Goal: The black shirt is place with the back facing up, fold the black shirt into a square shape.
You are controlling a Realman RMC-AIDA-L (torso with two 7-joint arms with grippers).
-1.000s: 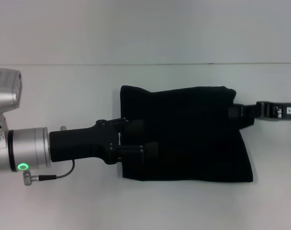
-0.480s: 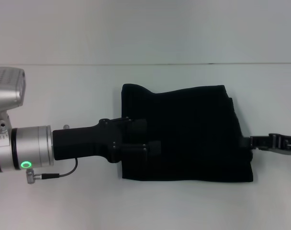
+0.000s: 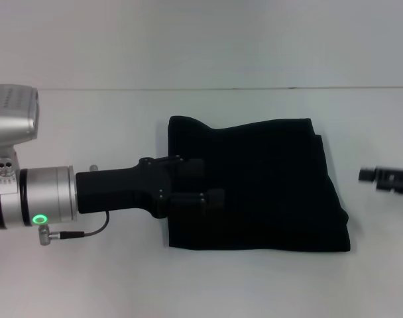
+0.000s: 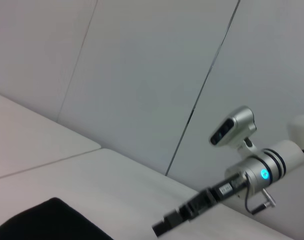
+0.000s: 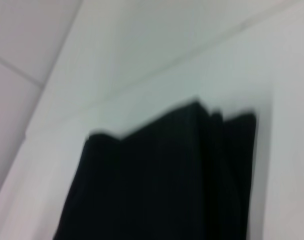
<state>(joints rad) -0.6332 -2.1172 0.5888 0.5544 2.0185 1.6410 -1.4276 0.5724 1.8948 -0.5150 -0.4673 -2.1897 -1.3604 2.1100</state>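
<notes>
A black shirt (image 3: 258, 185), folded into a rough rectangle with layered edges along its right side, lies flat on a plain white counter (image 3: 89, 126). The left gripper (image 3: 200, 182) reaches in horizontally from a silver arm, its jaws lying over the shirt's left edge, set wide apart with one finger higher than the other; they pinch no cloth. The right gripper (image 3: 366, 175) hovers well clear of the shirt's right edge, touching nothing; its jaws' state cannot be told.
</notes>
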